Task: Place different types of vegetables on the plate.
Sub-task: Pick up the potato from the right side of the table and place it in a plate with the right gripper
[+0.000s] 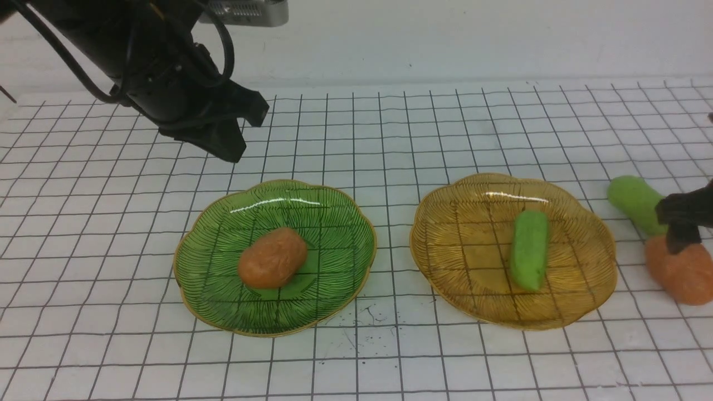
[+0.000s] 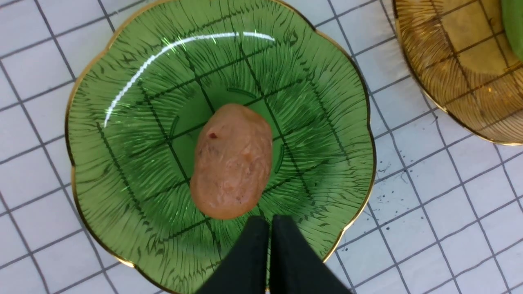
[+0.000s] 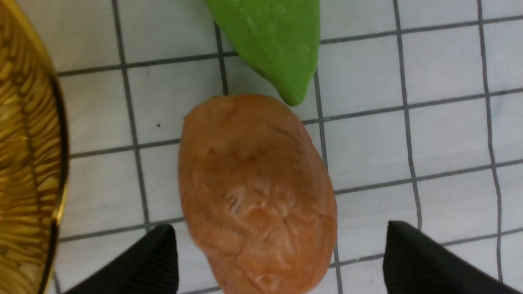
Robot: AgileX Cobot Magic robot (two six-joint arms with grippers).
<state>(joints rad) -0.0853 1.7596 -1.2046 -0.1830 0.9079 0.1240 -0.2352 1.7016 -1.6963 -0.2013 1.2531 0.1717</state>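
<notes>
Nearest the front camera lies the white table surface ruled with a dark grid [image 1: 356, 367]. On it, below and forward of the left gripper [image 1: 225, 147], sits a green scalloped glass plate with a gold rim [image 1: 334, 223]. An orange-brown, egg-shaped potato-like lump [image 1: 272, 258] rests at the middle of that plate. The left gripper hangs above the plate's far edge, its two black fingers pressed together with nothing between them. In its wrist view the left gripper [image 2: 269, 220] points at the lump [image 2: 232, 161] on the green plate [image 2: 327, 102].

Off to the left gripper's inner side, toward the other arm, stands an amber scalloped glass plate with a gold rim [image 1: 462, 223]. A light green, smooth cucumber-like piece [image 1: 529, 250] lies near its middle.

The right gripper [image 1: 677, 231] is low over the table, just outside the amber plate's outer rim. Its fingers are spread wide and straddle a second orange-brown potato-like lump [image 1: 679, 278] that lies on the table. In the right wrist view the right gripper [image 3: 278, 230] has one finger [image 3: 159, 261] close by the lump's side and the other well clear of it, so it grips nothing. That lump [image 3: 255, 192] fills the gap between them, with the amber plate's rim [image 3: 57, 163] beside the nearer finger. Beyond the fingertips a second light green cucumber-like piece [image 1: 632, 200] lies on the table. Its tapered end [image 3: 292, 94] reaches the lump's far end, and whether the two touch cannot be told.
</notes>
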